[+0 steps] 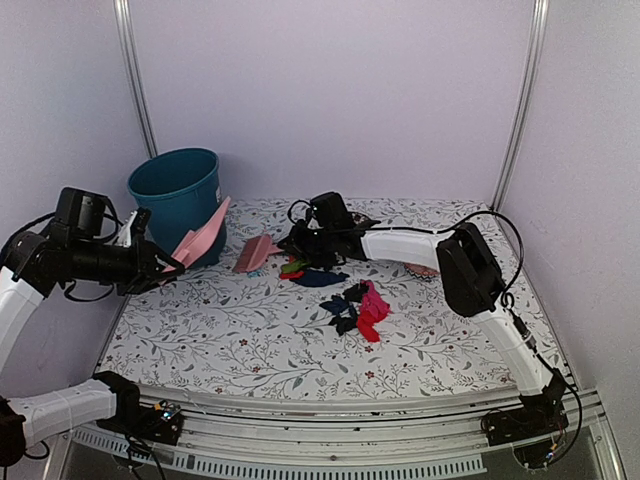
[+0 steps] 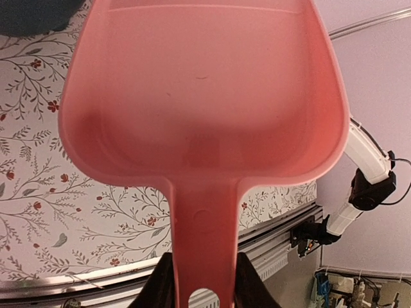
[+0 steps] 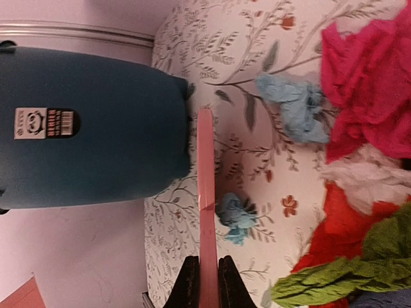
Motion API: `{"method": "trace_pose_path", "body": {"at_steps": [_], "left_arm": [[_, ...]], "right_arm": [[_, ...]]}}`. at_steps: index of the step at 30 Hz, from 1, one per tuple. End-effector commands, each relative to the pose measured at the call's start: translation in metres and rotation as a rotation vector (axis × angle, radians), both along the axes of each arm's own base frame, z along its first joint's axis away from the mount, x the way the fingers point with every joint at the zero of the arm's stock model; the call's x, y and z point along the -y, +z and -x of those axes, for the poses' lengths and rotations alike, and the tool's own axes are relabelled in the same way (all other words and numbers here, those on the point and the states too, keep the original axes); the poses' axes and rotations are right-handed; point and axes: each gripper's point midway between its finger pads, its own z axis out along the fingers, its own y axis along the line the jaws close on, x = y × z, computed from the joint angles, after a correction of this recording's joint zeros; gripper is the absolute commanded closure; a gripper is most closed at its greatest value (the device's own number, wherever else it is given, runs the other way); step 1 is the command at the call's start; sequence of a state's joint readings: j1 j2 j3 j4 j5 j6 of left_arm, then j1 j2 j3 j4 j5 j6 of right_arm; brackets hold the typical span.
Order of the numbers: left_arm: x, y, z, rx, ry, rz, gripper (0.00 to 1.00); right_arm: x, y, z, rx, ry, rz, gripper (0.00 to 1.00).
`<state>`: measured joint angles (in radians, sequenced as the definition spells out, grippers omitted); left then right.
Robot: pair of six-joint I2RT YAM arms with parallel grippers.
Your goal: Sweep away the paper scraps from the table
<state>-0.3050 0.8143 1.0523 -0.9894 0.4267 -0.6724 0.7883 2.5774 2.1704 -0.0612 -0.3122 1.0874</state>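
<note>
Paper scraps in black, hot pink and red (image 1: pixel 358 307) lie in a loose pile mid-table, with a few more (image 1: pixel 300 270) beside my right gripper. My left gripper (image 1: pixel 160 262) is shut on the handle of a pink dustpan (image 1: pixel 203 238), which is held tilted in the air near the teal bin. In the left wrist view the dustpan (image 2: pixel 205 96) is empty. My right gripper (image 1: pixel 290 245) is shut on a flat pink sweeping board (image 1: pixel 256 253). The right wrist view shows the board (image 3: pixel 205 186) edge-on, a light blue scrap (image 3: pixel 234 218) touching it, and pink (image 3: pixel 369 83), red (image 3: pixel 334 231) and green (image 3: pixel 347 269) scraps to the right.
A teal bin (image 1: pixel 178 190) stands at the table's back left corner and fills the left of the right wrist view (image 3: pixel 90 128). The patterned table (image 1: pixel 230 330) ends at a metal rail at the near edge. White walls close in the back and both sides.
</note>
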Motion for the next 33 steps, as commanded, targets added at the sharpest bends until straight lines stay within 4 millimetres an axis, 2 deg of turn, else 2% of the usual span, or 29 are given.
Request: {"method": "trace_pose_path", "body": {"at_steps": [1, 4, 5, 7, 11, 15, 16, 20, 23, 25, 28, 33], "left_arm": [[-0.003, 0.006, 0.011, 0.034, -0.030, -0.033, 0.95], [-0.003, 0.000, 0.013, 0.024, -0.039, -0.036, 0.95], [-0.002, -0.001, 0.013, 0.024, -0.045, -0.035, 0.95], [0.000, -0.004, 0.011, 0.025, -0.051, -0.030, 0.95], [0.005, -0.006, 0.005, 0.027, -0.057, -0.011, 0.95], [0.009, -0.006, -0.005, 0.040, -0.053, 0.006, 0.95], [0.010, -0.006, -0.006, 0.041, -0.052, 0.011, 0.95], [0.013, -0.011, -0.012, 0.037, -0.058, 0.020, 0.94], [0.016, -0.019, -0.012, 0.020, -0.074, 0.010, 0.95], [0.017, -0.025, -0.012, 0.012, -0.091, -0.004, 0.95], [0.021, -0.032, -0.010, 0.001, -0.121, -0.033, 0.95], [0.026, -0.052, 0.003, -0.060, -0.174, -0.116, 0.94]], "right_arm": [[0.049, 0.015, -0.025, 0.023, -0.207, 0.060, 0.99], [0.086, 0.000, -0.024, -0.047, -0.297, 0.107, 0.99], [0.095, 0.006, -0.019, -0.065, -0.318, 0.100, 0.99], [0.113, -0.003, -0.007, -0.127, -0.352, 0.112, 0.99], [0.138, -0.036, 0.039, -0.304, -0.365, 0.136, 0.99], [0.156, -0.055, 0.096, -0.441, -0.369, 0.131, 0.99], [0.167, -0.065, 0.114, -0.478, -0.375, 0.153, 0.99], [0.200, -0.061, 0.156, -0.522, -0.402, 0.174, 0.99], [0.222, -0.034, 0.169, -0.481, -0.422, 0.144, 0.99], [0.227, 0.000, 0.163, -0.388, -0.398, 0.100, 0.99], [0.223, 0.062, 0.148, -0.179, -0.297, 0.069, 0.99], [0.213, 0.128, 0.132, 0.079, -0.145, 0.164, 0.99]]}}
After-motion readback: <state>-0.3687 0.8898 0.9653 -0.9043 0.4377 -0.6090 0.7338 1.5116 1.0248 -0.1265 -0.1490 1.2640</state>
